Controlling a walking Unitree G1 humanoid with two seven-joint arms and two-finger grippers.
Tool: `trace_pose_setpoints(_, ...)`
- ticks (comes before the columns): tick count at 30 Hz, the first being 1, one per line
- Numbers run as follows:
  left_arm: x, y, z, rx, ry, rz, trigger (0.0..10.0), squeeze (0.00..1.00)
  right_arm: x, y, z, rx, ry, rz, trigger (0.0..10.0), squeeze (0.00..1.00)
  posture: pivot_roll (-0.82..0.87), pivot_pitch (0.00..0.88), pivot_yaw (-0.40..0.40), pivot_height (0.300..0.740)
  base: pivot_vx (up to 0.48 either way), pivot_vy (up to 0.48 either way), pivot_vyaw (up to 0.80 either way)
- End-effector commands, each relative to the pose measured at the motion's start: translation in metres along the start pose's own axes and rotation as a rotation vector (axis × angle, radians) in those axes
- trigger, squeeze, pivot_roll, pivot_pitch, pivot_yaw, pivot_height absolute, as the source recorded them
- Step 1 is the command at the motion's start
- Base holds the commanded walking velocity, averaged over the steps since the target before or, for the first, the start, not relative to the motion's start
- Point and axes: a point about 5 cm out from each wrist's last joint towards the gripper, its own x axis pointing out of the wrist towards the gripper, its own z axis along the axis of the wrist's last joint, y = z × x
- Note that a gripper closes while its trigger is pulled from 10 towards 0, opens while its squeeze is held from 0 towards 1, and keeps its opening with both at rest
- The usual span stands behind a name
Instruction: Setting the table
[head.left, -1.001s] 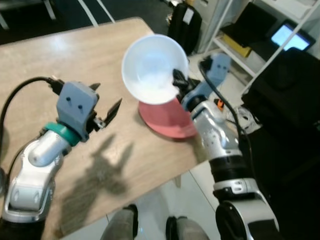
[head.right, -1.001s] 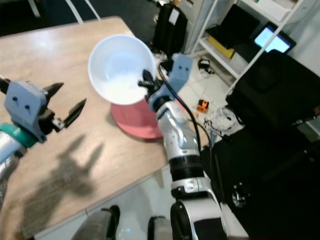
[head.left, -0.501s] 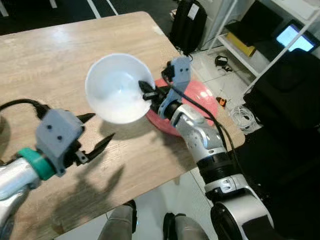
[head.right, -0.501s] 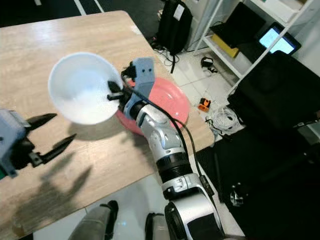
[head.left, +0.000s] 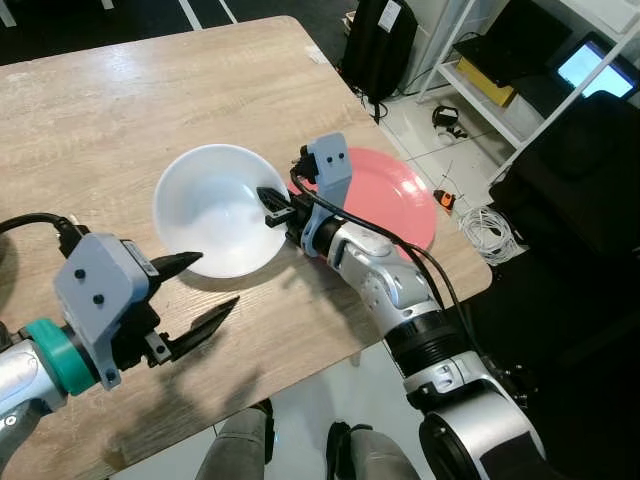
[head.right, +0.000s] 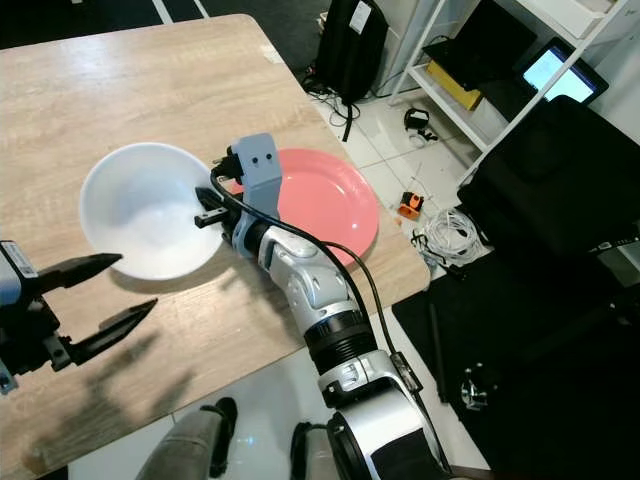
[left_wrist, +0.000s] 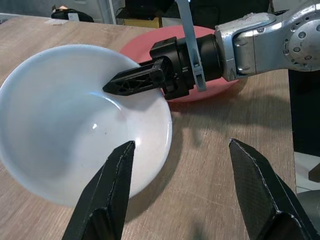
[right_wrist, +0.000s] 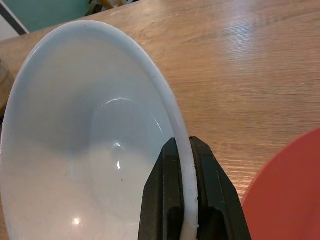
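A white bowl (head.left: 210, 205) sits low over the wooden table (head.left: 120, 110), just left of a red plate (head.left: 385, 195). My right gripper (head.left: 272, 207) is shut on the bowl's right rim; in the right wrist view its fingers (right_wrist: 170, 200) pinch the rim (right_wrist: 182, 165). My left gripper (head.left: 205, 290) hovers open near the front of the bowl, its two black fingers (left_wrist: 107, 197) spread apart with nothing between them. The bowl (left_wrist: 75, 125) is empty inside.
The table's right edge runs close behind the red plate (head.right: 320, 200). A black bag (head.left: 380, 45), a white shelf (head.left: 520, 80) and cables on the floor (head.left: 490, 230) lie beyond it. My feet (head.left: 300, 450) stand at the table's front edge.
My right gripper has brought the bowl down and leftward from above the plate to the table beside it. The camera has tilted and shifted. My left gripper stays open.
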Motion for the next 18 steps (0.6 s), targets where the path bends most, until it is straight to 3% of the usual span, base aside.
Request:
trace_pose_setpoints(1,0.0,-0.003,0.0,-0.013,0.0,-0.008,10.0,0.0,0.014,0.036,-0.005,0.054,-0.014,0.075,10.0,0.0,0.27,0.12,-0.037,0.74,0.0,0.0,0.0)
trace_pose_setpoints(2,0.001,-0.002,-0.001,-0.015,0.0,-0.006,10.0,0.0,0.014,0.034,-0.005,0.056,-0.02,0.065,10.0,1.0,0.26,0.118,-0.034,0.74,0.0,0.0,0.0)
trace_pose_setpoints(9,0.003,0.001,-0.005,-0.024,0.012,-0.008,10.0,0.0,0.009,0.032,0.003,0.079,-0.076,0.086,10.0,1.0,0.25,0.115,-0.028,0.74,0.0,0.0,0.0)
trace_pose_setpoints(10,0.004,0.001,-0.006,-0.028,0.014,-0.01,10.0,0.0,0.008,0.031,0.008,0.088,-0.107,0.083,10.0,0.22,0.24,0.11,-0.024,0.74,0.0,0.0,0.0)
trace_pose_setpoints(12,0.005,0.002,-0.007,-0.031,0.015,-0.012,10.0,0.0,0.007,0.03,0.012,0.093,-0.129,0.079,10.0,0.22,0.24,0.11,-0.024,0.74,0.0,0.0,0.0)
trace_pose_setpoints(13,0.006,0.002,-0.007,-0.033,0.014,-0.014,10.0,0.0,0.006,0.027,0.017,0.099,-0.163,0.069,10.0,0.0,0.24,0.109,-0.022,0.74,0.0,0.0,0.0)
trace_pose_setpoints(18,0.01,0.002,-0.01,-0.051,0.013,-0.017,10.0,0.0,-0.006,0.011,0.041,0.128,-0.306,0.009,10.0,0.0,0.24,0.101,-0.02,0.74,0.0,0.0,0.0)
